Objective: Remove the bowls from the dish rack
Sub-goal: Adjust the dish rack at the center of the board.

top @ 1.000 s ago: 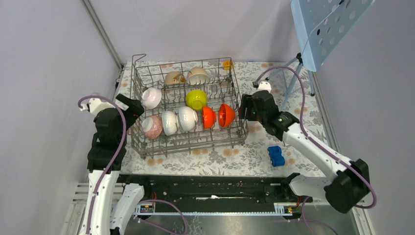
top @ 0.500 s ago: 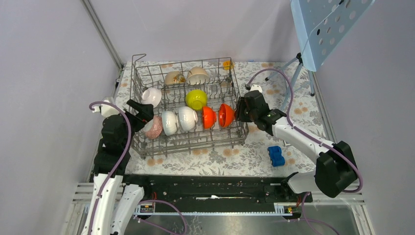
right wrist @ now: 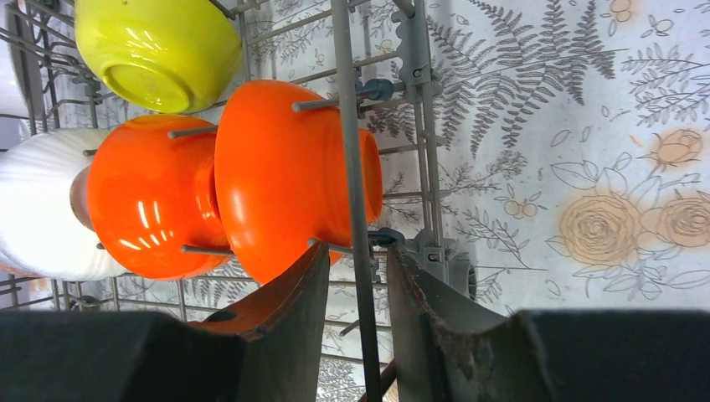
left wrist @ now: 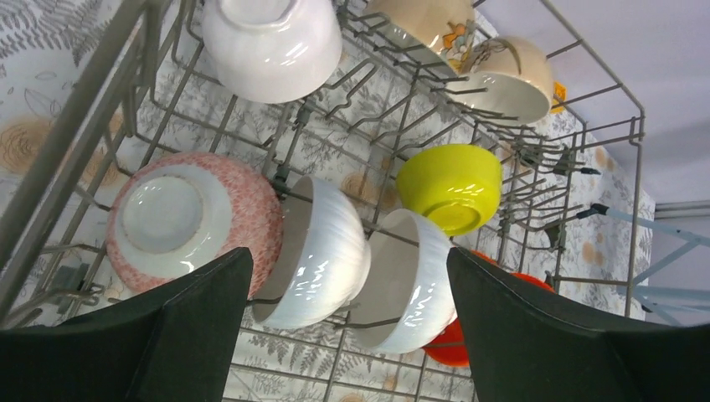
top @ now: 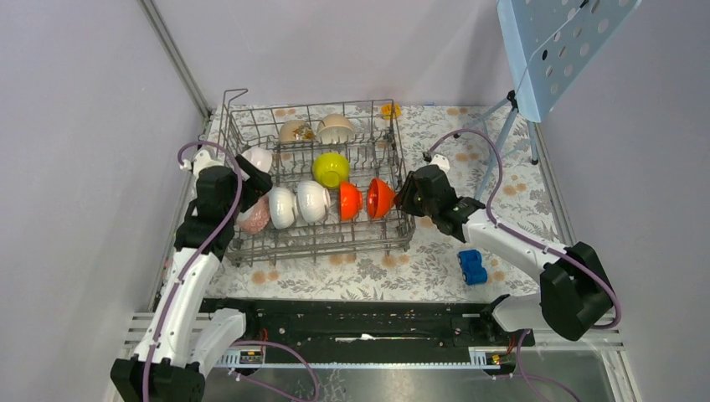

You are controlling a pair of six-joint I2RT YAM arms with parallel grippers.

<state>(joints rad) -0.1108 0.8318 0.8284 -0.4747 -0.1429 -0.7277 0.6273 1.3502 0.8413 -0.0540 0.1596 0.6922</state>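
Observation:
The grey wire dish rack (top: 400,239) holds several bowls. Its front row has a pink-speckled bowl (top: 254,214), two white bowls (top: 281,207) (top: 312,201) and two orange-red ones (top: 350,201) (top: 380,198). Behind them are a yellow-green bowl (top: 331,168), a white bowl (top: 256,159) and two beige bowls (top: 293,131). My left gripper (left wrist: 347,255) hangs wide open above the rack's left end, holding nothing. My right gripper (right wrist: 358,260) straddles the rack's right side wire (right wrist: 352,167). Its jaws are narrow but apart. One finger is inside, beside the nearest orange-red bowl (right wrist: 285,167).
A small blue toy car (top: 473,266) lies on the floral cloth right of the rack. A blue perforated panel (top: 561,42) on a tripod stands at the back right, one leg (top: 501,146) near my right arm. Grey walls close both sides.
My left arm has moved down and slightly right at the rack's left end. My right gripper has reached the rack's right wall and narrowed its jaws. The rack shifted slightly left.

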